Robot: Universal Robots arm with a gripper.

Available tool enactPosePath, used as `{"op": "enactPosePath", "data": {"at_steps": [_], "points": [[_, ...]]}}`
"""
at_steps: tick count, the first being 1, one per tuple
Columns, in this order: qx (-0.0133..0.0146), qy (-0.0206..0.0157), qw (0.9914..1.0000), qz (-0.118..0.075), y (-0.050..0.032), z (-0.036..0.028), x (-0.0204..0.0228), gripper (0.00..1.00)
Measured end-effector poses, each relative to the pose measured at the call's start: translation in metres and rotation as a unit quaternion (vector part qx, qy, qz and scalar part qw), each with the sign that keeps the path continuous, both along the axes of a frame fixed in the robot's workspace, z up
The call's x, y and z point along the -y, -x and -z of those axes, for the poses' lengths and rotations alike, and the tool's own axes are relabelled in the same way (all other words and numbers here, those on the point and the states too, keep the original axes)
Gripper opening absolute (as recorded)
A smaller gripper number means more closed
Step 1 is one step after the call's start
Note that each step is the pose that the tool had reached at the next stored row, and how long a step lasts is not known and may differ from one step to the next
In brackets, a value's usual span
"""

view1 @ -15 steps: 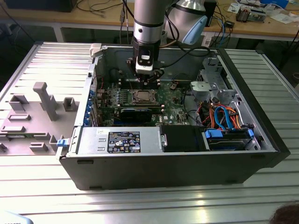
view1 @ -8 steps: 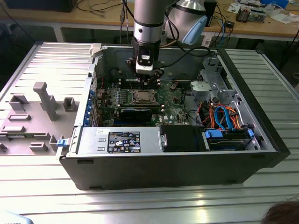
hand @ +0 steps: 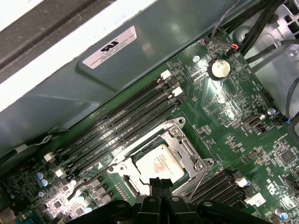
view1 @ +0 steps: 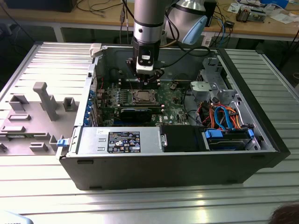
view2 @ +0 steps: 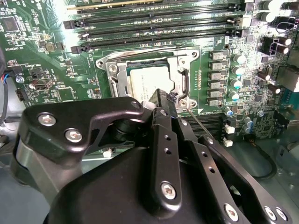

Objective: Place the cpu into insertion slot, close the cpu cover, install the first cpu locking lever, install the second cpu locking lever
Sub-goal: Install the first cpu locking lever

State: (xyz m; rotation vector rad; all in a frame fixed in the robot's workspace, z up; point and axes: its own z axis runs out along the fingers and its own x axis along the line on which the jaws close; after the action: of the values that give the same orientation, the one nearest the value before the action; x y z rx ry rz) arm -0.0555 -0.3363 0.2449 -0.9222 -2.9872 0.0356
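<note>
The cpu point(view2: 150, 80) point(hand: 158, 163) lies flat in the insertion slot point(view2: 113, 74) on the green board, silver top up. The cpu cover point(view2: 181, 80) point(hand: 185, 150) lies down around it as a silvery frame. One thin wire lever point(view2: 200, 123) slants away from the socket corner beside my fingers. Another lever point(view2: 140, 50) runs along the socket's edge by the memory slots. My gripper point(view2: 161, 96) point(hand: 161, 182) hangs just over the socket's edge, shut, with nothing visible between its black fingers. In the exterior view the gripper point(view1: 145, 79) stands above the socket point(view1: 142, 96) inside the open computer case.
Long black memory slots point(view2: 154, 21) point(hand: 117, 126) run beside the socket. A coin battery point(hand: 219, 68) sits further along the board. The case holds a power supply point(view1: 119, 140), a black card point(view1: 135, 112) and coloured cables point(view1: 224, 116). A grey fixture point(view1: 44, 100) stands outside the case.
</note>
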Motion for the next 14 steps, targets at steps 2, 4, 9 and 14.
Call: {"op": "enactPosePath", "data": {"at_steps": [2,4,9,14], "points": [[0.0,0.0,1.0,-0.001,0.0,0.0,0.0,0.11],[0.0,0.0,1.0,-0.002,0.0,0.0,0.0,0.11],[0.0,0.0,0.99999,-0.005,0.0,0.0,0.0,0.11],[0.0,0.0,0.99997,-0.008,0.0,0.0,0.0,0.11]]}}
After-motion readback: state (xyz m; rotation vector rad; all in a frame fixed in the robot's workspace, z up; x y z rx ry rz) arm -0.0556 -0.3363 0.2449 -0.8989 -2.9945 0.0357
